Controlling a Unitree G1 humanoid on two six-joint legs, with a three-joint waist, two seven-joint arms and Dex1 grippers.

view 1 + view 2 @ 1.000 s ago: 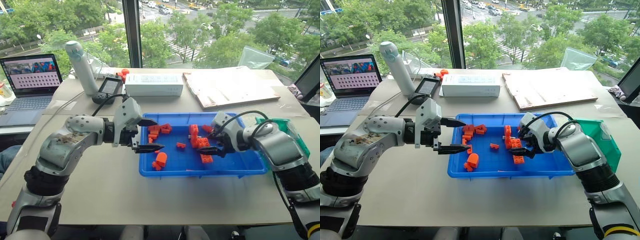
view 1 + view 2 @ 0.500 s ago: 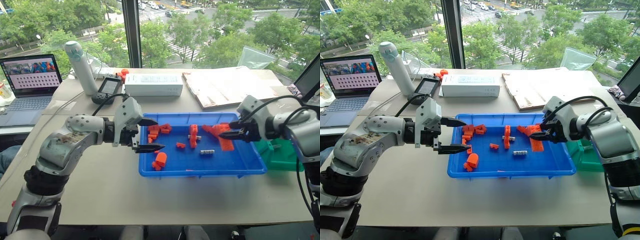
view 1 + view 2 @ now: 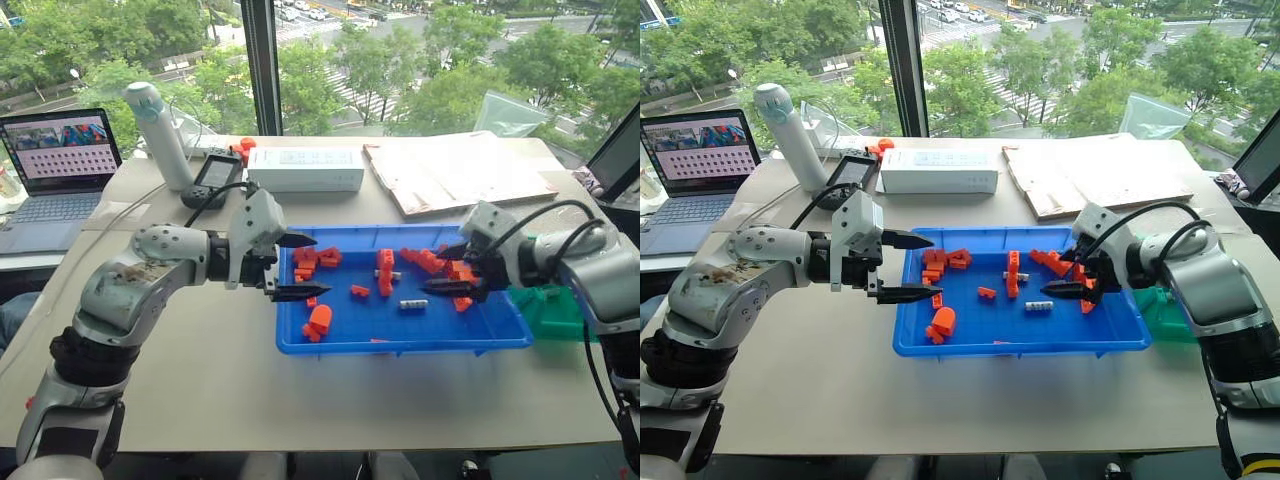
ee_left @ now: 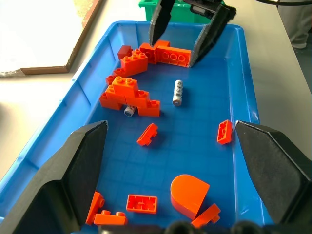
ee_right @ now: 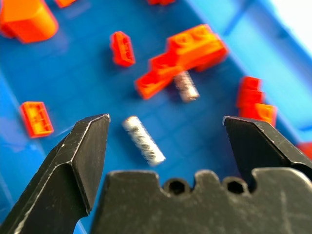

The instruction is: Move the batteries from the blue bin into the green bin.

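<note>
The blue bin lies mid-table with orange bricks scattered in it. One battery lies bare on the bin floor. A second battery rests against an orange brick stack. Both batteries show in the left wrist view and the right wrist view. My right gripper hangs open and empty over the bin's right part, just right of the batteries. My left gripper is open and empty at the bin's left wall. The green bin stands right of the blue bin, partly behind my right arm.
Behind the blue bin lie a white box and a flat board. A white bottle, a black handheld device and a laptop stand at the far left. Bare table lies in front of the bin.
My right gripper swept to the bin's right end, dragging orange bricks along and uncovering a battery, then opened wide and came back slightly left. The left arm stayed still.
</note>
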